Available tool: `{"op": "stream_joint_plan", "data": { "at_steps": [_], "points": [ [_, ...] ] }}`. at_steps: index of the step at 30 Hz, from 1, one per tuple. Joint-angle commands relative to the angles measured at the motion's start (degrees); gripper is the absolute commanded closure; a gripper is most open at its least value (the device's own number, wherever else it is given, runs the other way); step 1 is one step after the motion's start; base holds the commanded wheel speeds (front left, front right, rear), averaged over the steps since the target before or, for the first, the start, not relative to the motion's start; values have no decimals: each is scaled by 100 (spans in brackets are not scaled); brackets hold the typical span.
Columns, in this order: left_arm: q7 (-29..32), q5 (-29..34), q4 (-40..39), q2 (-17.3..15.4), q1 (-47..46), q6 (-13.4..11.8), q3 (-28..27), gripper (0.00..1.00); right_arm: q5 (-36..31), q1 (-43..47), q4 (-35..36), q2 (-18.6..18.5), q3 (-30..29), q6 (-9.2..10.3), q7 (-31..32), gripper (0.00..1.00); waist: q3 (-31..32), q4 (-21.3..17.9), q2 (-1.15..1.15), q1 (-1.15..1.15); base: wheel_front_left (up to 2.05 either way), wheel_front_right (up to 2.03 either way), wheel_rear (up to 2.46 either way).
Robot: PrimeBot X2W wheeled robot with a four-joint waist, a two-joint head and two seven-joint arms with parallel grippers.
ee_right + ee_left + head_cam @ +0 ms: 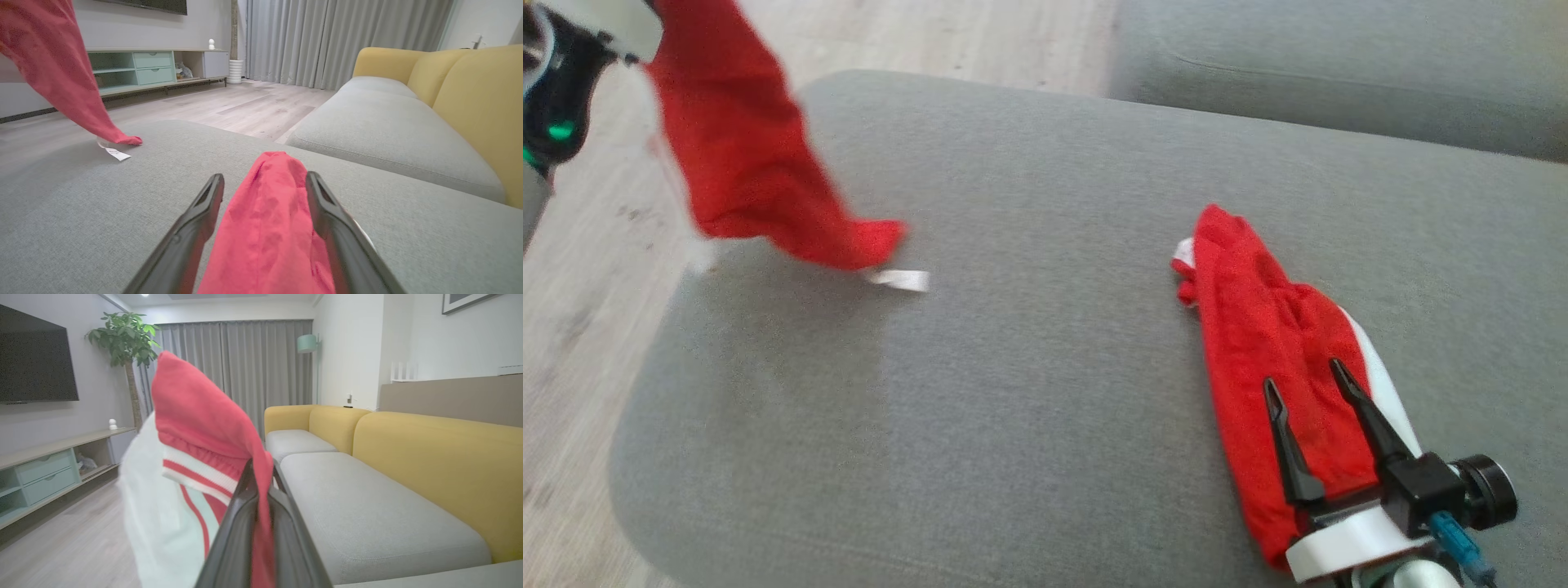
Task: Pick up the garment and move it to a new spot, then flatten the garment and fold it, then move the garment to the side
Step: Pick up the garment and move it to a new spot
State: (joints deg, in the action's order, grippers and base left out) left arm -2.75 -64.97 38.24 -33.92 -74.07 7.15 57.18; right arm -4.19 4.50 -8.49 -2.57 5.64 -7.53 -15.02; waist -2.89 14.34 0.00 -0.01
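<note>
The right gripper (1303,374) is sitting nearest, at the lower right of the head view. Its two fingers are spread wide and gripping nothing. They are straddling the near garment (1258,327), a red bundle with a white band along its right side. In the right wrist view the red cloth (265,228) is running up between the fingers. Whether they are pressing on it or just hovering over it is hard to say.

This garment is lying lengthwise on the right part of the grey cushion (1029,392), its near end close to the front edge. A broad stretch of bare cushion is spreading to its left.

Across that stretch, the far garment (735,147) is hanging from the left gripper (261,469), whose fingers are clamped tight on a fold of red cloth with white-and-red striped trim. The garment's lower tip is touching the cushion near the left edge, with one white tag (900,279) beside it. The floor (588,286) is showing past that edge.

Beyond the cushion, a sofa (1339,65) is standing. That is two red garments, two grippers and one tag.
</note>
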Motion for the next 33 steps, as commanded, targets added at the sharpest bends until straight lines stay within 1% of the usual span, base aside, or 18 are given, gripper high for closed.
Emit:
{"op": "stream_joint_plan", "data": {
  "at_steps": [1, 4, 8, 14, 16, 17, 18, 19, 21, 23, 25, 27, 30, 31, 33],
  "points": [
    [-76, 3, -85, -220, -141, 34, -215, 100, -52, -13, 180, -31, 121, 4, 2, 0, -4, 190, 0, 1, 0, 0, 0],
    [-156, -88, -159, -237, 232, 34, -125, 100, -92, -41, 203, -31, 108, 4, 2, 0, -92, 259, 0, 1, 0, 0, 0],
    [-377, -352, -307, -155, 1049, 34, -10, 100, -134, -128, 219, -31, 132, 4, 2, 0, -220, 250, 0, 1, 0, 0, 0],
    [-829, -783, -386, 22, 2459, 34, 131, 100, -137, -247, 225, -33, 114, 4, 2, 0, -427, -23, 0, 1, 0, 0, 0],
    [-912, -763, -342, 44, 2644, 21, 168, 100, -134, -273, 229, -33, 104, 4, 2, 0, -474, -87, 0, 1, 0, 0, 0],
    [-1001, -690, -274, 78, 2797, -59, 199, 100, -129, -301, 225, -33, 98, 4, 2, 0, -510, -148, 0, 1, 0, 0, 0],
    [-1071, -568, -215, 115, 2930, -132, 255, 65, -127, -328, 219, -33, 96, 4, 2, 0, -536, -214, 0, 1, 0, 0, 0],
    [-1132, -449, -170, 164, 3050, -233, 273, 0, -122, -352, 214, -33, 89, 4, 2, 0, -553, -281, 0, 1, 0, 0, 0],
    [-1206, -206, -167, 285, 3289, -485, 189, 0, -96, -381, 204, -33, 54, 4, 2, 0, -542, -416, 0, 1, 0, 0, 0],
    [-1219, 209, -392, 422, 3529, -828, -252, 0, -36, -369, 195, -32, -12, 4, 2, 0, -480, -525, 0, 1, 0, 0, 0],
    [-1221, 873, -780, 570, 3964, -1270, -832, 0, 14, -317, 178, -32, -34, 4, 2, 0, -358, -642, 0, 1, 0, 0, 0],
    [-1222, 1673, -1282, 758, 4539, -1741, -1399, 0, 58, -241, 153, -32, -28, 4, 2, 0, -197, -756, 0, 1, 0, 0, 0],
    [-1223, 2805, -2096, 1149, 5529, -2384, -2231, 0, 190, -107, 100, -32, -13, 4, 2, 0, 77, -949, 0, 1, 0, 0, 0],
    [-1223, 3147, -2351, 1286, 5857, -2520, -2458, 0, 271, -64, 73, -32, -19, 4, 2, 0, 166, -1023, 0, 1, 0, 0, 0],
    [-1223, 3738, -2799, 1572, 6438, -2652, -2796, 0, 387, 5, 40, -32, -24, 4, 2, 0, 267, -1140, 0, 1, 0, 0, 0]
  ]
}}
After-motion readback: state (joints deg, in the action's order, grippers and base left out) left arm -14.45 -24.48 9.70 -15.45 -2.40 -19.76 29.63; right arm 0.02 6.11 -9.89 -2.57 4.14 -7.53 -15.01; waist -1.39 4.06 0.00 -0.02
